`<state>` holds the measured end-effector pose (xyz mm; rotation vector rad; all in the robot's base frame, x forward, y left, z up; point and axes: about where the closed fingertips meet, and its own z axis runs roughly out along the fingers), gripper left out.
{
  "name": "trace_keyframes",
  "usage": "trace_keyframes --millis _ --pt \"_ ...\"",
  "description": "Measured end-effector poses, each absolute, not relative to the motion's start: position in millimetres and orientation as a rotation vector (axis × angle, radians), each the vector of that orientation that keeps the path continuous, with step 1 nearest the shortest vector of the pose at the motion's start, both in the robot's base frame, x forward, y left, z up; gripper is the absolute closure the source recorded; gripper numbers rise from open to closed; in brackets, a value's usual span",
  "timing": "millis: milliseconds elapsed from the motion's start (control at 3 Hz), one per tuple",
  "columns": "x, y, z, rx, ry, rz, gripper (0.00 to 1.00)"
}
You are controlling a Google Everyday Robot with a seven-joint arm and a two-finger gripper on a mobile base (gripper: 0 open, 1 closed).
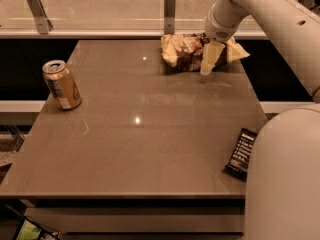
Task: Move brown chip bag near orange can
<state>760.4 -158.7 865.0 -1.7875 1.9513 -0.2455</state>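
Observation:
The brown chip bag (pixel 182 51) lies crinkled at the far edge of the table, right of centre, with its dark middle partly hidden behind my arm. The orange can (pixel 62 84) stands upright near the table's left edge, well apart from the bag. My gripper (pixel 205 69) points down at the bag's front right side, with its tip close to the tabletop. It does not hold the bag, but I cannot tell whether it touches it.
A small flat black packet (pixel 242 152) lies near the table's right front edge. My pale robot body (pixel 287 179) fills the lower right corner. A glass rail with metal posts (pixel 170 9) runs behind the brown table (pixel 140 149).

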Motion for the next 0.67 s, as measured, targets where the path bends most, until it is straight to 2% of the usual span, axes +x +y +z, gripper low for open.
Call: trace_keyframes --millis 667 --pt "775.2 -147.0 845.2 -1.833 1.948 -0.192 0.0"
